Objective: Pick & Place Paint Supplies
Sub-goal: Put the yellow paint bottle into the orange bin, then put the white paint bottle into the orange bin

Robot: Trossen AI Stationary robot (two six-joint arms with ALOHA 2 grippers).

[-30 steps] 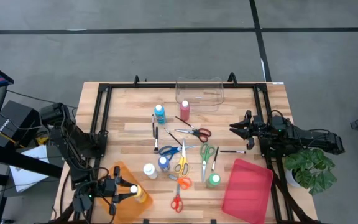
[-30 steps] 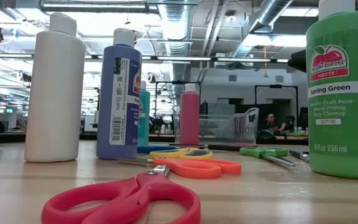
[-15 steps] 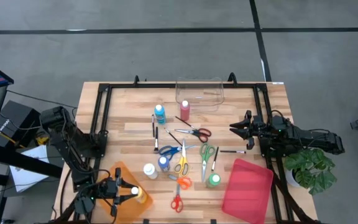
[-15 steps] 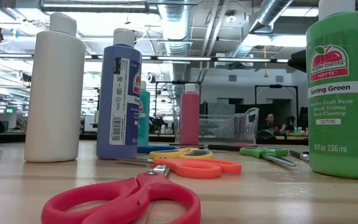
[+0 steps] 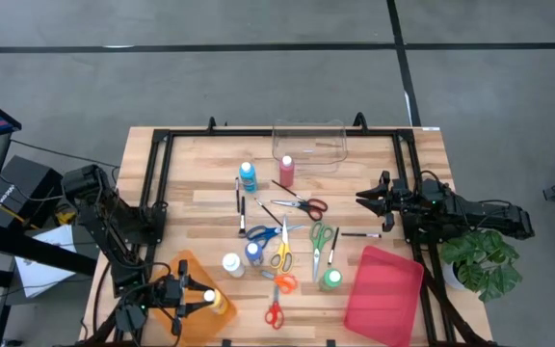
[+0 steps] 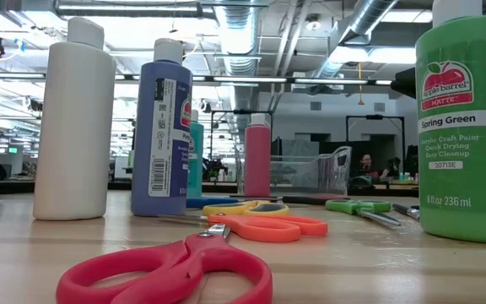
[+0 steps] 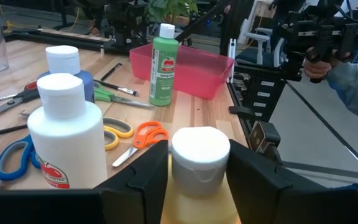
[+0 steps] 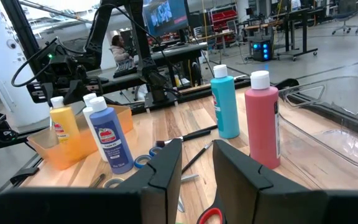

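My left gripper (image 5: 193,294) is at the near left corner, part open around a yellow paint bottle (image 7: 199,186) with a white cap that stands in the orange tray (image 5: 186,265). My right gripper (image 8: 194,180) is open and holds nothing, hovering by the table's right rail (image 5: 366,200). In mid-table stand the teal bottle (image 5: 248,175), red bottle (image 5: 286,171), white bottle (image 5: 231,263), blue bottle (image 5: 253,253) and green bottle (image 5: 331,280). Several scissors, such as the red pair (image 6: 175,270), and thin dark brushes (image 5: 242,214) lie flat between them. My left gripper has the yellow bottle between its two fingers at the white cap (image 7: 201,152). One finger (image 7: 145,183) lies on each side. The fingers come level from the table's left side. The bottle is upright with its base in the orange tray (image 8: 64,155).
A red tray (image 5: 385,294) sits at the near right and a clear plastic container (image 5: 308,145) at the far edge. Black rails (image 5: 157,173) run along the table's sides. A person's hand (image 7: 328,62) holds a device beyond the table. A plant (image 5: 485,260) stands off the right edge.
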